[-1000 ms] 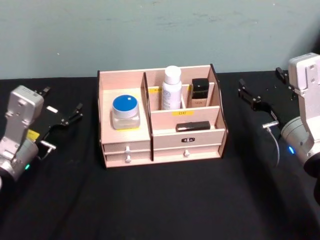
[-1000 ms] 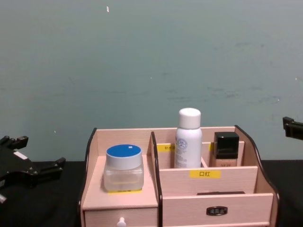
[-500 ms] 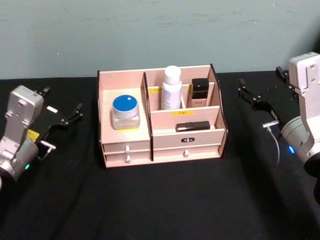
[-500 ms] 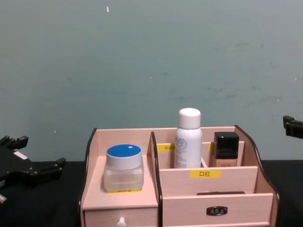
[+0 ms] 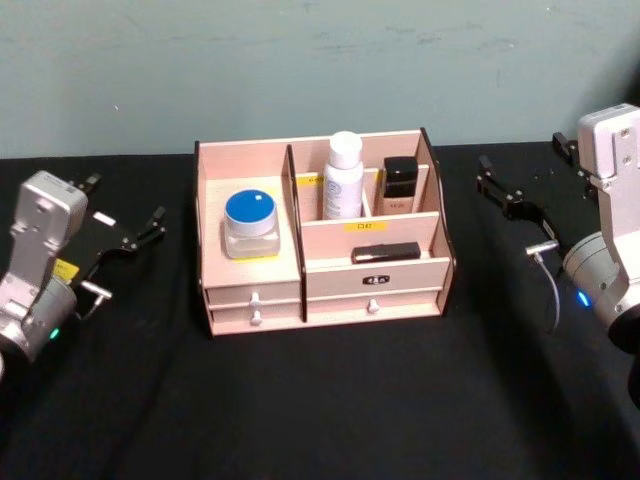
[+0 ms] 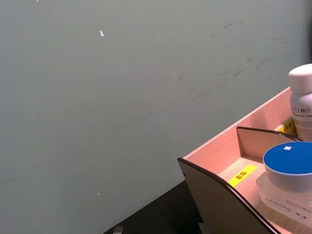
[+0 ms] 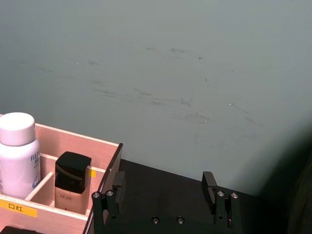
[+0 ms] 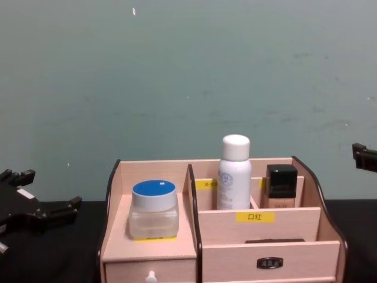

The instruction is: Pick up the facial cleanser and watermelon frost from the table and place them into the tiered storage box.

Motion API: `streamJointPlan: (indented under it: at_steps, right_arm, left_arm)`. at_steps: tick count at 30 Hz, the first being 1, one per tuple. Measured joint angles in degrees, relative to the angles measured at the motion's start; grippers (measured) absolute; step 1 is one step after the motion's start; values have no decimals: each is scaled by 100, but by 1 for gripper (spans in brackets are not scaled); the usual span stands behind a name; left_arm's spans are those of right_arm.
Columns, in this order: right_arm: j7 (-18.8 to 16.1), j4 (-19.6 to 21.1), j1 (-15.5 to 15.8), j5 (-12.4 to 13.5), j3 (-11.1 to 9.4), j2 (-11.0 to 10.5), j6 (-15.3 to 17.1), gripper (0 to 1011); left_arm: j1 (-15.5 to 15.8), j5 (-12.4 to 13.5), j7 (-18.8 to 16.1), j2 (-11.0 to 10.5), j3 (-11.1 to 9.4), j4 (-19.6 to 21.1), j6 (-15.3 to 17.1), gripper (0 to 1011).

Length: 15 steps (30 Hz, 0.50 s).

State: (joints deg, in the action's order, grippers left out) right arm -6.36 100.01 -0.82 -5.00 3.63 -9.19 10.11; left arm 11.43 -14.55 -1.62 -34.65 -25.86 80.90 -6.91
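Note:
The tiered storage box [image 5: 330, 285] stands mid-table, also seen in the chest view [image 8: 294, 256]. In it are a white bottle [image 5: 343, 180], a blue-lidded jar [image 5: 250, 225], a black-capped bottle [image 5: 400, 185] and a flat black stick [image 5: 386, 252]. I cannot tell which of these is the facial cleanser or the watermelon frost. My left gripper [image 5: 125, 205] hovers open and empty to the left of the box. My right gripper [image 5: 525, 170] is open and empty to its right, its fingers [image 7: 209, 184] spread wide in the right wrist view.
A black cloth [image 5: 320, 400] covers the table and a grey-green wall [image 5: 300, 60] rises close behind the box. Three small drawers [image 5: 255, 297] face me at the box's front.
The right gripper, the left gripper, the box and its contents have not moved.

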Motion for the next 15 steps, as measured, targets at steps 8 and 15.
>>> streamJointPlan:
  at_steps: [8, 15]
  right_arm:
    - [0, 0, 0, 0, 0, 0, 0, 1002]
    - [0, 0, 0, 0, 0, 0, 0, 1002]
  left_arm:
    - [0, 0, 0, 0, 0, 0, 0, 1001]
    - [0, 0, -1, 0, 0, 0, 0, 1001]
